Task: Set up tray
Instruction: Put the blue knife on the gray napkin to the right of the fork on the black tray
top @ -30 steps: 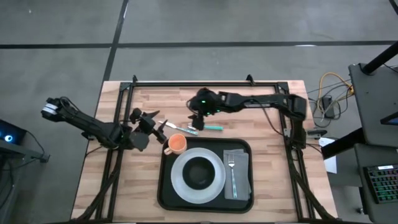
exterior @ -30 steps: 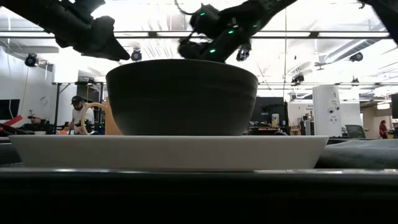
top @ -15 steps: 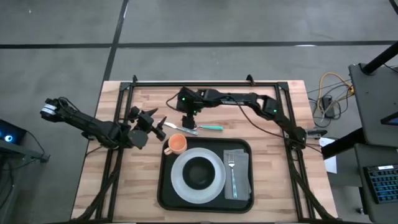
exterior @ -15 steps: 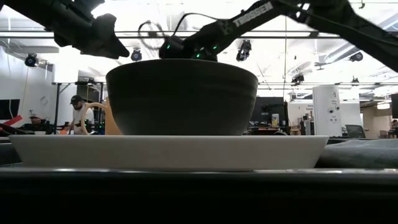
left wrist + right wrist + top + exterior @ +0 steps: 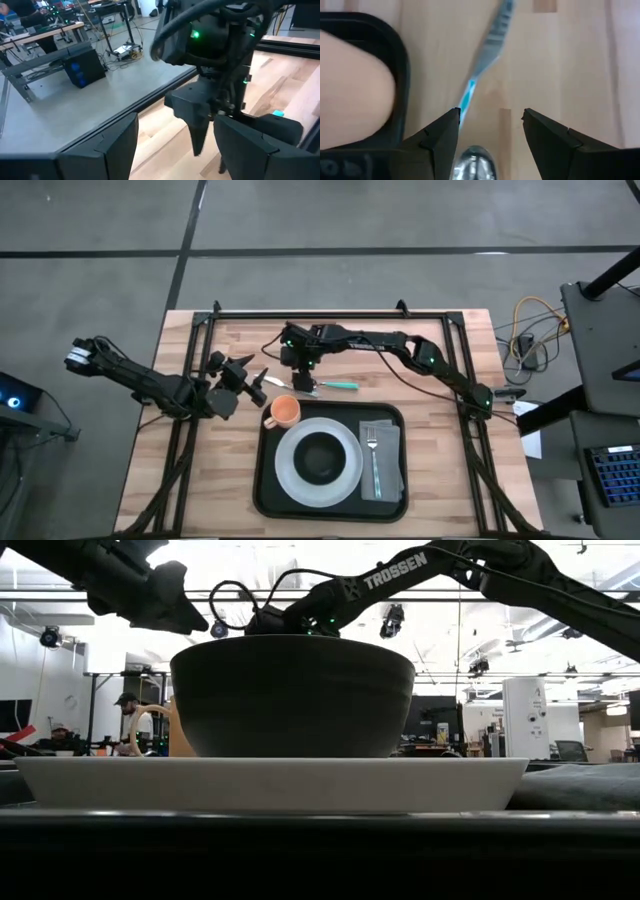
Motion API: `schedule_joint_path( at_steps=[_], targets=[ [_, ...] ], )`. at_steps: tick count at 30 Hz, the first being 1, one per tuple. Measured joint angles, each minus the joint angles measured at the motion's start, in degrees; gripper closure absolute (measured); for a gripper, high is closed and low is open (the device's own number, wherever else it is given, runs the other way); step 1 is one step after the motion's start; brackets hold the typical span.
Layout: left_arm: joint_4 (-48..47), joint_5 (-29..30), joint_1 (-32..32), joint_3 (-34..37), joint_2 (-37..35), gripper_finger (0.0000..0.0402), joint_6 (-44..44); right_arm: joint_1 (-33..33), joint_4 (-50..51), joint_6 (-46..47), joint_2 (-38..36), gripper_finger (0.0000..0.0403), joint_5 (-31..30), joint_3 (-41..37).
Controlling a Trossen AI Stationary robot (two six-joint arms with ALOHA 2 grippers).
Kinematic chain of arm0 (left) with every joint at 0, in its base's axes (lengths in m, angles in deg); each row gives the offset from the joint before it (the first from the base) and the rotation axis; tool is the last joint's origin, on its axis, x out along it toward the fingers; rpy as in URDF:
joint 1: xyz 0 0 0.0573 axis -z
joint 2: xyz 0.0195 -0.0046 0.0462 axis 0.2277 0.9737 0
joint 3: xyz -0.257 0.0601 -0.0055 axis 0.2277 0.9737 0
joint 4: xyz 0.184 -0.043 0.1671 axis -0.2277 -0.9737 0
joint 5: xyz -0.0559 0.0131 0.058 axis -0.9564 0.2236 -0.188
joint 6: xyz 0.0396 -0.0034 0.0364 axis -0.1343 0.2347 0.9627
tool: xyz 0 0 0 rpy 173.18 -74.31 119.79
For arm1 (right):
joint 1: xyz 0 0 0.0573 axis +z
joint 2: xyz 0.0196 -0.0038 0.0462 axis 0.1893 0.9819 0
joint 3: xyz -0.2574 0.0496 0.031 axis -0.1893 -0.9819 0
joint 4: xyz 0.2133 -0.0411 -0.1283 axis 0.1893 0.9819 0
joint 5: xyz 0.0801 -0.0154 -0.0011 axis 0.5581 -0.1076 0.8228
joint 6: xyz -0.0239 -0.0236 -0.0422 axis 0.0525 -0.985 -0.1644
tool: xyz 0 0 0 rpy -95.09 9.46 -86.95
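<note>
The black tray (image 5: 268,490) lies near the table's front. It carries a white plate (image 5: 290,480) with a dark bowl (image 5: 318,458) on it, a grey napkin (image 5: 388,442) with a fork (image 5: 373,460), and an orange cup (image 5: 284,412) at its far left corner. A teal-handled knife (image 5: 338,385) and a spoon (image 5: 475,165) lie flat on the wood beyond the tray. My right gripper (image 5: 297,372) hangs open over them, pointing down, its fingers (image 5: 445,130) either side of the spoon's bowl. My left gripper (image 5: 258,385) waits open left of the cup.
A black frame rail (image 5: 330,314) runs along the table's far edge and down both sides. Bare wood (image 5: 420,370) lies right of the cutlery. In the left wrist view my right gripper (image 5: 210,115) stands close ahead. People show in the room behind (image 5: 125,720).
My right gripper has gone toward the table's left edge and down, tipping to point more steeply at the cutlery beyond the tray. Its fingers have stayed open. Nothing on the table has moved.
</note>
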Motion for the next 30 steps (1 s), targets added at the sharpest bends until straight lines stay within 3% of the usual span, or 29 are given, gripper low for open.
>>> schedule_joint_path(
  at_steps=[8,30],
  targets=[
    [0.00,-0.07,-0.02,-0.06,0.00,0.0164,-0.02,0.84,-3.51,-3.71,-0.02,0.0195,4.63,-3.05],
    [0.46,-0.11,-0.07,-0.13,0.00,0.0164,-0.02,2.37,-9.18,-1.30,-0.11,0.0195,4.00,-7.22]
  ],
)
